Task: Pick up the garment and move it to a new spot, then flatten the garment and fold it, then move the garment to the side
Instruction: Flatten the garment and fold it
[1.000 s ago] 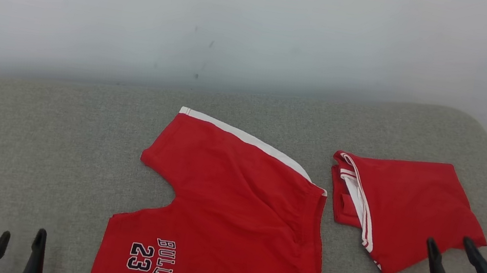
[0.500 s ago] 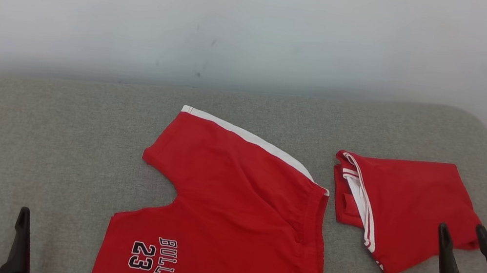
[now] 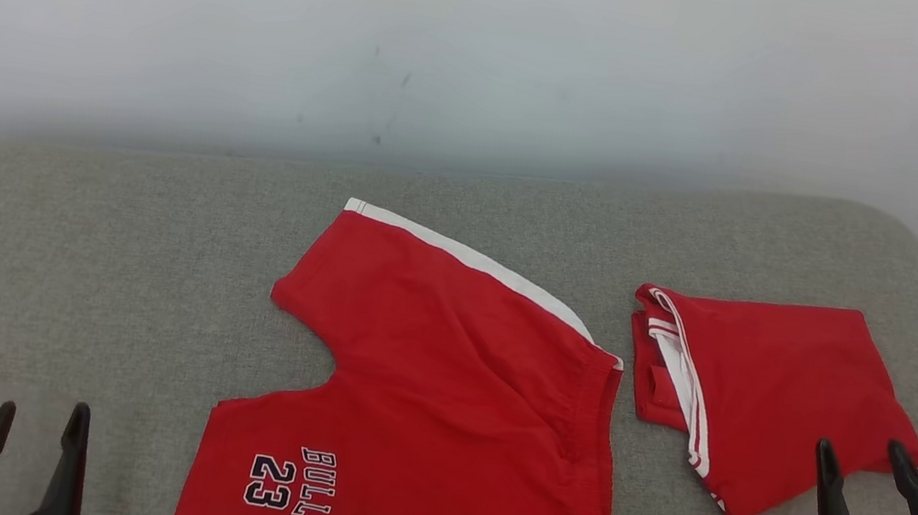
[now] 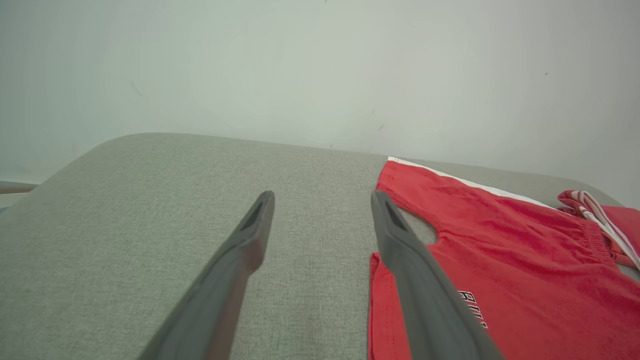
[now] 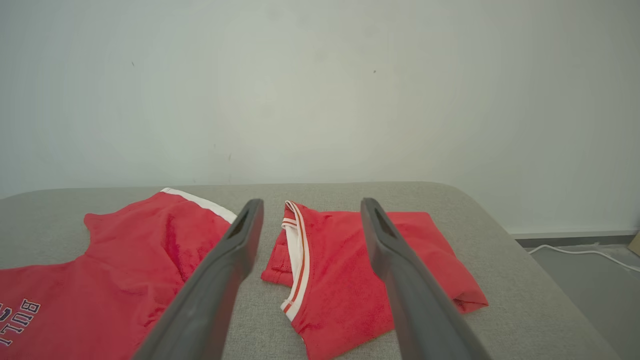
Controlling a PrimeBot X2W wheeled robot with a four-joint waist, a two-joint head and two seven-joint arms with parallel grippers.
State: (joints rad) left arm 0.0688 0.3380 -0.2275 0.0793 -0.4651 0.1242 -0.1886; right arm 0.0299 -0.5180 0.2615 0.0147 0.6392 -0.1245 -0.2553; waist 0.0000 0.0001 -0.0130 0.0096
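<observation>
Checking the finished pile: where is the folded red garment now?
In the head view, the folded red garment lies on the right of the grey cushion, just right of the spread red shorts, by the right gripper.

Both jaws have long, tapered, dark-grey fingers (image 5: 402, 280).

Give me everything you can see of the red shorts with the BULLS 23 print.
The red shorts lie spread flat on the grey cushion; soft knit-looking fabric, lightly wrinkled. A white stripe runs along the far edge, the gathered waistband faces the folded red garment, a narrow gap between them. BULLS 23 is printed on the near leg. The left gripper and right gripper stand open, touching nothing.
</observation>
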